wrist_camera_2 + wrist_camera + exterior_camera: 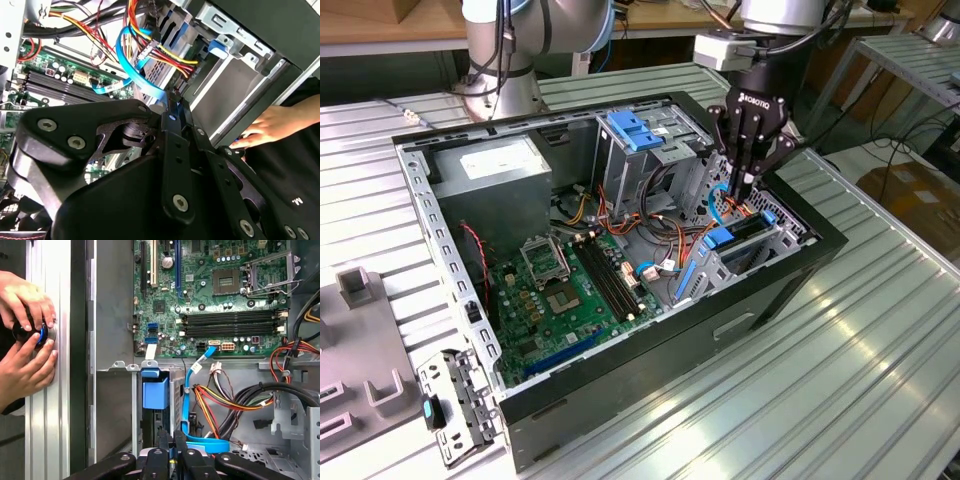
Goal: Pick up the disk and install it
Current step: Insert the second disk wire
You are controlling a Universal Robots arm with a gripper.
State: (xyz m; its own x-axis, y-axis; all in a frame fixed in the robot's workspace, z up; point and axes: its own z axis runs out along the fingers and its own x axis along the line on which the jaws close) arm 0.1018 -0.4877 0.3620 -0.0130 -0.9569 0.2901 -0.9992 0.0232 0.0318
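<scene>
Seeing gripper (744, 187) fingers together, low in open PC case (800, 270) | disk (740, 238) seated in drive bay, long axis along bay, blue rail (155, 392) outward | person's hands (27, 340) on bench (880, 370)

The tool (747, 185) hides the disk's (745, 232) end.

An open black PC case (790, 290) lies on its side on a ribbed metal table (880, 380), motherboard (555, 295) w/ green PCB and empty CPU socket (228, 281) exposed, grey power supply (500, 175) in the corner at the exterior view's left. Red, yellow and orange cables (220, 402) run beside a light-blue ribbon cable (132, 65); a blue bracket (635, 130) tops the drive cage. Grey fixture blocks (355, 285) sit just outside the case.
</scene>
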